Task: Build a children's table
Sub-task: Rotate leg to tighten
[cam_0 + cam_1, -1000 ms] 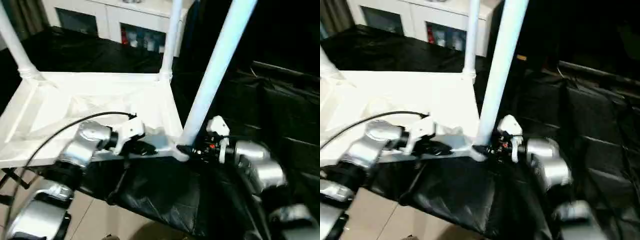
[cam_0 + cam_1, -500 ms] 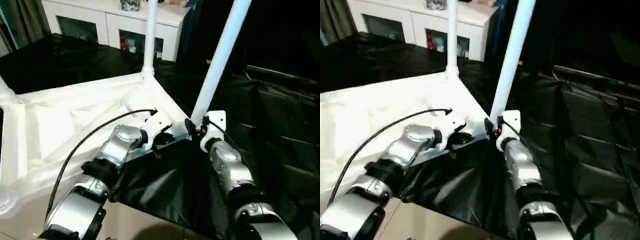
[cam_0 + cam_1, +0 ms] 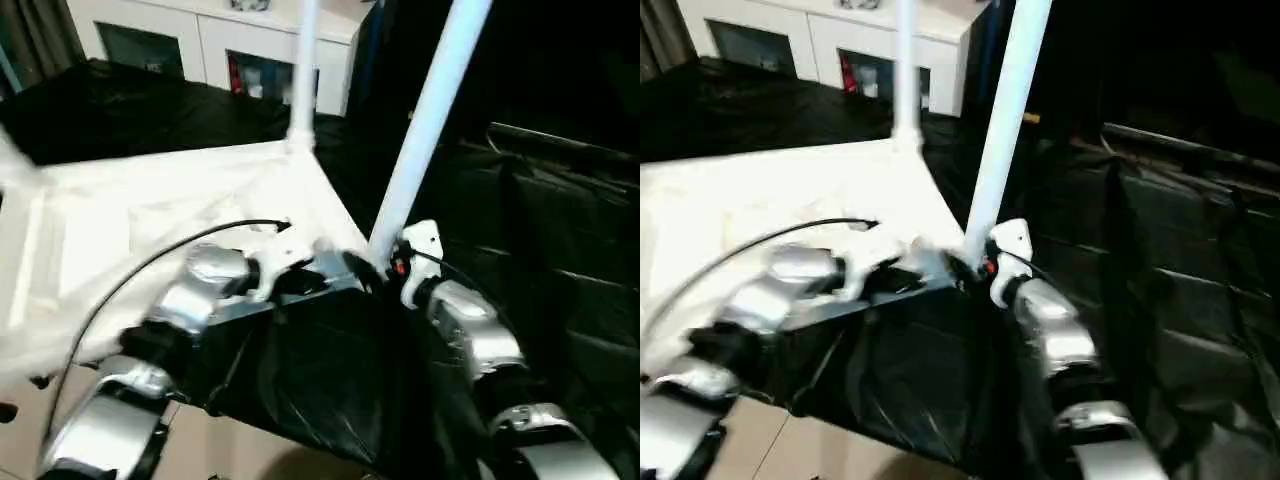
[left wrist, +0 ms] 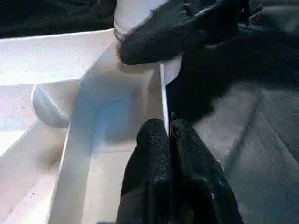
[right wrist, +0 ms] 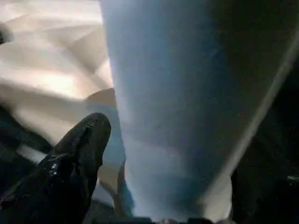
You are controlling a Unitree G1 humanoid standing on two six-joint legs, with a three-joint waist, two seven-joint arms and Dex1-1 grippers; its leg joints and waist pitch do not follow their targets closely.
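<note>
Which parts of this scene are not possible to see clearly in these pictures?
- Top of the near leg: cut off by the upper edge in both eye views.
- Right gripper: one finger shows in the right wrist view; the leg hides the other, so grip is unclear.
- Far left corner of the tabletop: motion-blurred in the left eye view.
- Cabinet contents: too small.
- Left gripper: pinches the tabletop's rim.
</note>
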